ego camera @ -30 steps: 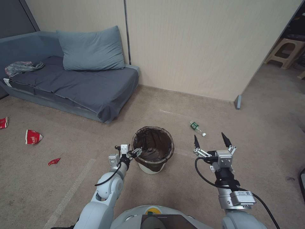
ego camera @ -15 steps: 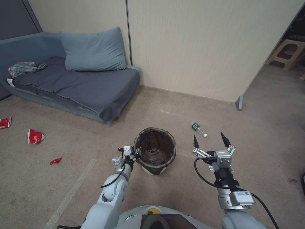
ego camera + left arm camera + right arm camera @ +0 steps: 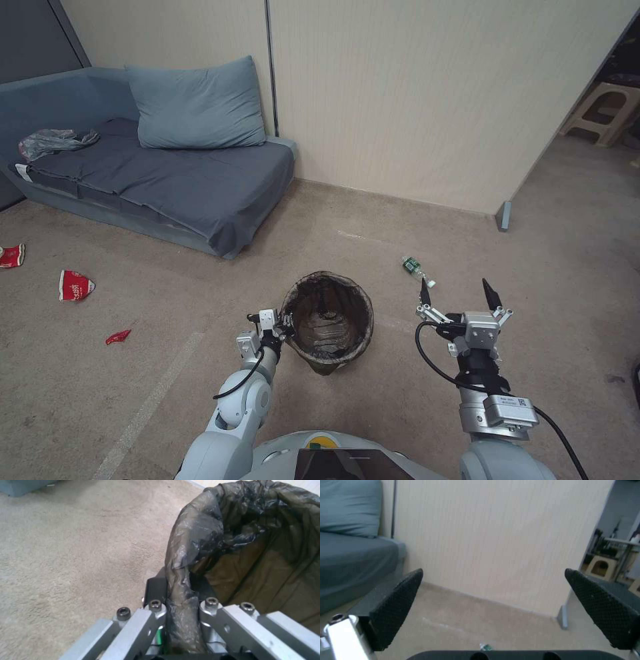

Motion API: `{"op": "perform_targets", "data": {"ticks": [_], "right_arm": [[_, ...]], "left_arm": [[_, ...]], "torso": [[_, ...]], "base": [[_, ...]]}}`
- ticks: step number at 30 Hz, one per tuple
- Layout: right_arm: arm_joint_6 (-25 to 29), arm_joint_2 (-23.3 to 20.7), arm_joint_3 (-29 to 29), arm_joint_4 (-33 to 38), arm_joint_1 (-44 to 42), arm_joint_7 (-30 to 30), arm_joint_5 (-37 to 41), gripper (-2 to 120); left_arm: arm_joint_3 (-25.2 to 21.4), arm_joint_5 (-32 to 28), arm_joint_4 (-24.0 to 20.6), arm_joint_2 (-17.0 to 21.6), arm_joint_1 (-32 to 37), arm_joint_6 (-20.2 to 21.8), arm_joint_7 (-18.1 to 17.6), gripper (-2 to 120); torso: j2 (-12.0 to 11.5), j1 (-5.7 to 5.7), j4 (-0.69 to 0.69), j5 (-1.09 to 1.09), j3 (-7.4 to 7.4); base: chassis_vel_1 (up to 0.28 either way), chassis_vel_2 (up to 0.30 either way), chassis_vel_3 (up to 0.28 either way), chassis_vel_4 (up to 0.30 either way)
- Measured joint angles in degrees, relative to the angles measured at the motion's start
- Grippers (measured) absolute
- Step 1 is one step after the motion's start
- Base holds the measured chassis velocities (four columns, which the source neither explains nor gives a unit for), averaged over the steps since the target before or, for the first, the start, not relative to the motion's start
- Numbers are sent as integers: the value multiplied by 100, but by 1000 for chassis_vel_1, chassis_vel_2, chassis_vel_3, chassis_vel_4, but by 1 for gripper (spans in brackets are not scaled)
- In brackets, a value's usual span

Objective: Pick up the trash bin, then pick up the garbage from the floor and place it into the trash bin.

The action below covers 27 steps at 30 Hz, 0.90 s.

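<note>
Clamping trash bin [image 3: 328,333] rim, left gripper [image 3: 285,325] bent inward; right gripper [image 3: 459,293] raised, fingers spread wide.

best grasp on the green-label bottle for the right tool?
The bottle lies flat on the carpet, ahead of the open right tool, white cap pointing toward the robot's right. Probably best to come straight down and close across the round body at the label, fingers square to its long axis; the cap end looks narrower.
</note>
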Motion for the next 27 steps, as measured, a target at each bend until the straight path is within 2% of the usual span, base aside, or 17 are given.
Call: {"op": "perform_targets", "data": {"ticks": [4,8,16,17,19,20,23,25,27], "right_arm": [[351,0,45,-111,50,-40,-257,100],[447,0,65,-126,47,-157,-257,100],[427,0,88,-145,38,-301,-46,100],[485,0,86,-181,39,-323,-16,100],[580,0,85,-226,46,-369,18,100],[580,0,85,-226,46,-369,18,100],[625,0,89,-241,51,-410,76,100],[631,0,96,-241,48,-409,80,100],[650,0,110,-241,41,-408,84,100]], "left_arm": [[-33,40,-45,-10,35,26,-34,6],[-117,260,-109,-52,69,142,-11,6],[-255,720,-724,-117,305,167,69,4],[-316,822,-966,-128,381,145,68,4],[-370,1043,-1397,-131,572,66,107,4],[-370,1043,-1397,-131,572,66,107,4],[-328,1294,-2049,-58,915,-37,184,4],[-324,1369,-2216,-30,989,-68,198,4],[-341,1540,-2583,28,1157,-143,202,4]], "torso": [[-1,0,0,-1,1],[-1,1,-1,-1,1],[-4,2,-5,-9,5],[-4,1,-5,0,4],[-4,2,-3,-1,3],[-4,2,-3,-1,3],[-3,1,-2,-1,1],[-3,1,-2,-1,1],[-3,1,-1,1,1]], "base": [[0,0,0,0],[0,0,0,0],[0,0,0,0],[0,0,0,0],[0,0,0,0],[0,0,0,0],[0,0,0,0],[0,0,0,0],[0,0,0,0]]}}
